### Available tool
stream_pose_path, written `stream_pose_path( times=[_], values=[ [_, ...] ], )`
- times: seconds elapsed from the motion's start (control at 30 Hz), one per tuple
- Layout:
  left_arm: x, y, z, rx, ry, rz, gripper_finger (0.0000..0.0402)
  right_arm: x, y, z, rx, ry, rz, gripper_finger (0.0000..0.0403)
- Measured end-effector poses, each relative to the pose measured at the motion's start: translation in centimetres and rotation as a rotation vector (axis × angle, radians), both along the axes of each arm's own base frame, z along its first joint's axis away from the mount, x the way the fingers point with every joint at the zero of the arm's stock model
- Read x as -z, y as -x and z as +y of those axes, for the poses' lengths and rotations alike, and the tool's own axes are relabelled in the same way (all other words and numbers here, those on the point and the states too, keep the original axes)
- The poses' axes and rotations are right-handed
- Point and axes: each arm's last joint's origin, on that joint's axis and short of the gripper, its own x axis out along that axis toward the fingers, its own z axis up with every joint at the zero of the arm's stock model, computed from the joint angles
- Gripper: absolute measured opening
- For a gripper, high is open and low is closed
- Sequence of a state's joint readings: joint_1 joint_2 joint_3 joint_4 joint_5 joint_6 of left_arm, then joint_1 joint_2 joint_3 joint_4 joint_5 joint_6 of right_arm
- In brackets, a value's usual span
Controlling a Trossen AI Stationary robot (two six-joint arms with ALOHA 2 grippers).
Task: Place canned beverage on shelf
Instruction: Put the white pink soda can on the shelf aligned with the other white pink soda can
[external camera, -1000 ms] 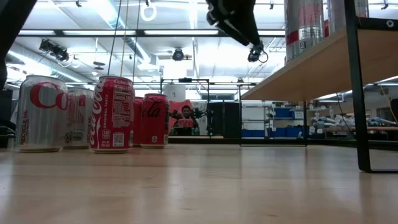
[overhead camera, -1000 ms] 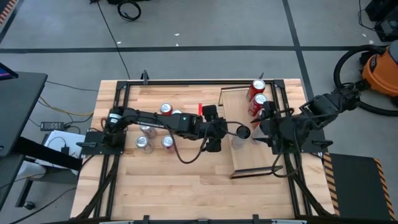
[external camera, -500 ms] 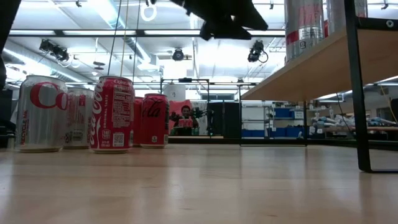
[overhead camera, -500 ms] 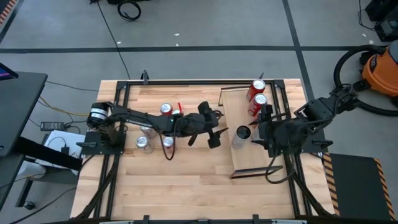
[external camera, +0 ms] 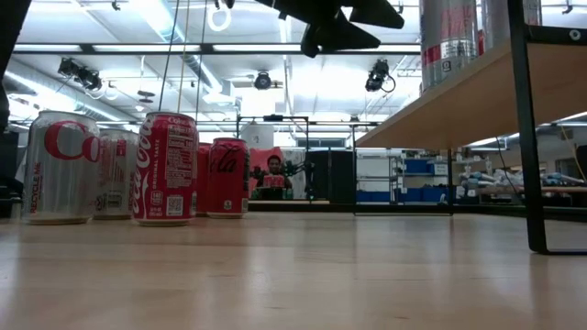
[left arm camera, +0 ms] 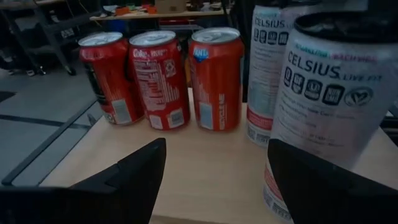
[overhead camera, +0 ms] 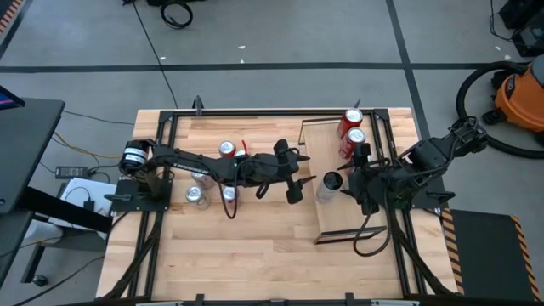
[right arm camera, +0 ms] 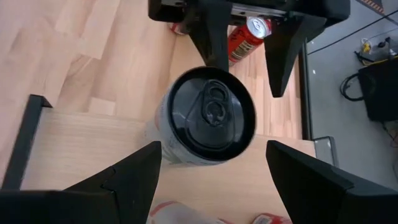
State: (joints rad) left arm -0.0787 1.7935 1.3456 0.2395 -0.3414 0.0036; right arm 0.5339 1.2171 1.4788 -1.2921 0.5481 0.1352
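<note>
The Celsius can [overhead camera: 328,187] stands upright on the shelf [overhead camera: 340,217], both end effectors clear of it with fingers apart: left end effector [overhead camera: 296,177] just beside it, right end effector [overhead camera: 353,183] hovering opposite. Placement looks done; next, the left arm should fetch another can from the cluster [overhead camera: 212,174] on the surface [overhead camera: 255,255].

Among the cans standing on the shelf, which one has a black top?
It is the white Celsius can at the shelf's left edge, between the left gripper and the right gripper. The two red cans at the far end have silver tops.
</note>
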Motion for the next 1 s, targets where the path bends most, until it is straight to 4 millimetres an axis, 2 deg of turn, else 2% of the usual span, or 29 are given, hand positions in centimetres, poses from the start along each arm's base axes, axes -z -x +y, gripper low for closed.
stream_pose_path(
  times=[0.5, 1.0],
  values=[
    [-0.8, -0.1, -0.9, 0.028, 0.033, -0.093, 0.0292, 0.1, -0.3, -0.8, 0.048, 0.011, 0.006, 0.0299],
    [-0.7, 0.0, -1.6, 0.065, 0.036, -0.081, 0.0292, 0.2, -0.1, -1.3, 0.083, 0.052, 0.028, 0.0299]
  ],
)
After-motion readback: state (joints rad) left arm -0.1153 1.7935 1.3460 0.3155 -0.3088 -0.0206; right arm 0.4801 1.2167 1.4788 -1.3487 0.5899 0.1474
